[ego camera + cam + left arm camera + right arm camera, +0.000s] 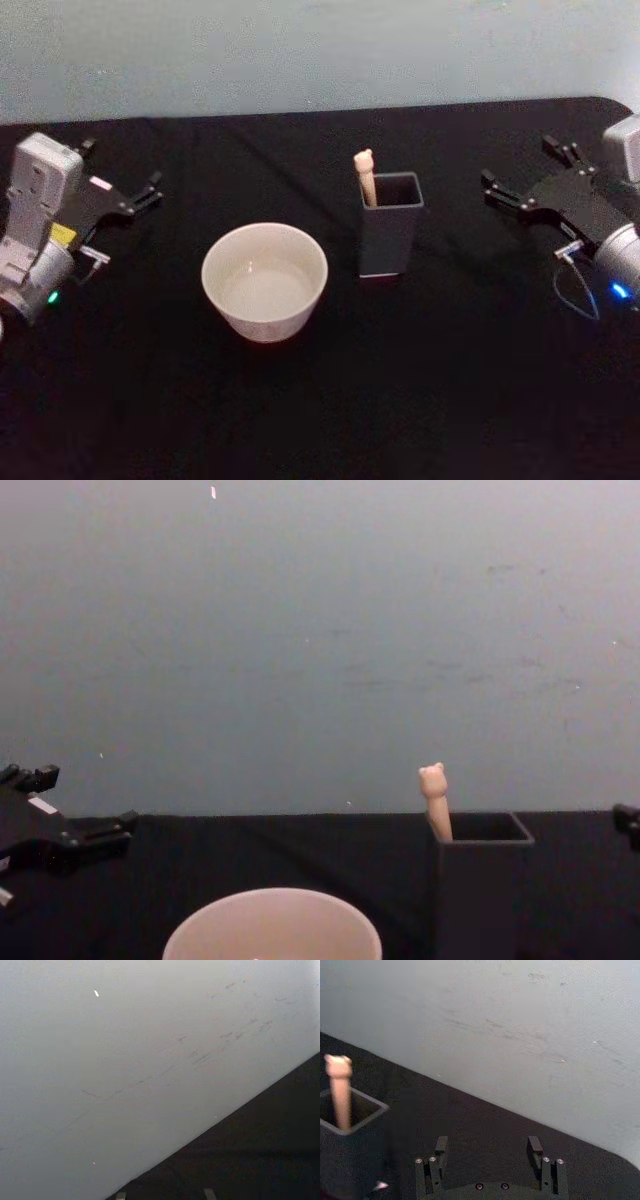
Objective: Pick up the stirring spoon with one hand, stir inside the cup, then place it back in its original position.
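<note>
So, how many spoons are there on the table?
1: a cream-handled spoon with a bear-head knob, standing in the tall dark grey square box holder, right of the cream round cup. The holder could hide more.

Head camera looks down on cup [265,280] and box [390,235]; chest camera sees both side-on; wrist cameras face wall [520,1020] beyond the jaws.

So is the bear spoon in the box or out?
In: the stirring spoon stands inside the dark box holder, its bear-topped handle poking above the rim.
</note>
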Motion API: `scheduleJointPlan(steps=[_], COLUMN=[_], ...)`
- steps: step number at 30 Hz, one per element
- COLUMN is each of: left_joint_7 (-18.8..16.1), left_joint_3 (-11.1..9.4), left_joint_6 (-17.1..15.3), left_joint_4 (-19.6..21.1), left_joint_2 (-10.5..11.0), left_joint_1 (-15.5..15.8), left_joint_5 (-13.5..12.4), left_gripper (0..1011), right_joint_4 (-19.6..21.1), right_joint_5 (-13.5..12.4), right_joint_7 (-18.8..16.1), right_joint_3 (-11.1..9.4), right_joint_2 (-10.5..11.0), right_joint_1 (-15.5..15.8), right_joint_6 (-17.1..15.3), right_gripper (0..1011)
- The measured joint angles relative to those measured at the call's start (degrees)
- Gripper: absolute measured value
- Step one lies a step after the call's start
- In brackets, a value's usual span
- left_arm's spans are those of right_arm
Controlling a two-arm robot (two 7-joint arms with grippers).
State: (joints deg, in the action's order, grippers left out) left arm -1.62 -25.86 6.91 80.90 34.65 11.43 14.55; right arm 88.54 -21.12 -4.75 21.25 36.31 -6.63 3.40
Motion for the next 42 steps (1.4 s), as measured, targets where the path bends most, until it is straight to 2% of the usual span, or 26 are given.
scheduleJointPlan(steps=[7, 12, 15, 20, 23, 33, 42], left_joint_7=[0.0, 0.0, 0.0, 0.0, 0.0, 0.0, 0.0], left_joint_3=[0.0, 0.0, 0.0, 0.0, 0.0, 0.0, 0.0], left_joint_6=[0.0, 0.0, 0.0, 0.0, 0.0, 0.0, 0.0], left_joint_4=[0.0, 0.0, 0.0, 0.0, 0.0, 0.0, 0.0], left_joint_2=[0.0, 0.0, 0.0, 0.0, 0.0, 0.0, 0.0], left_joint_1=[0.0, 0.0, 0.0, 0.0, 0.0, 0.0, 0.0], left_joint_5=[0.0, 0.0, 0.0, 0.0, 0.0, 0.0, 0.0], left_gripper=[1001, 1001, 1001, 1001, 1001, 1001, 1001], right_joint_4=[7.2, 10.9, 12.0, 13.2, 13.2, 9.0, 5.3], right_joint_5=[-6.1, -8.6, -9.0, -9.1, -8.7, -6.2, -4.6], right_joint_7=[-4.9, -8.8, -10.4, -13.0, -14.4, -17.7, -18.1], right_joint_3=[-2.9, -3.4, -3.0, -1.7, -0.3, 4.2, 6.2], right_joint_2=[2.0, 2.6, 2.7, 2.2, 1.4, -2.2, -5.2], right_joint_1=[3.5, 4.2, 3.8, 2.2, 0.3, -6.9, -10.9], right_joint_6=[-5.1, -8.2, -9.6, -12.0, -14.6, -22.3, -24.7], right_gripper=[1000, 1000, 1000, 1000, 1000, 1000, 1000])
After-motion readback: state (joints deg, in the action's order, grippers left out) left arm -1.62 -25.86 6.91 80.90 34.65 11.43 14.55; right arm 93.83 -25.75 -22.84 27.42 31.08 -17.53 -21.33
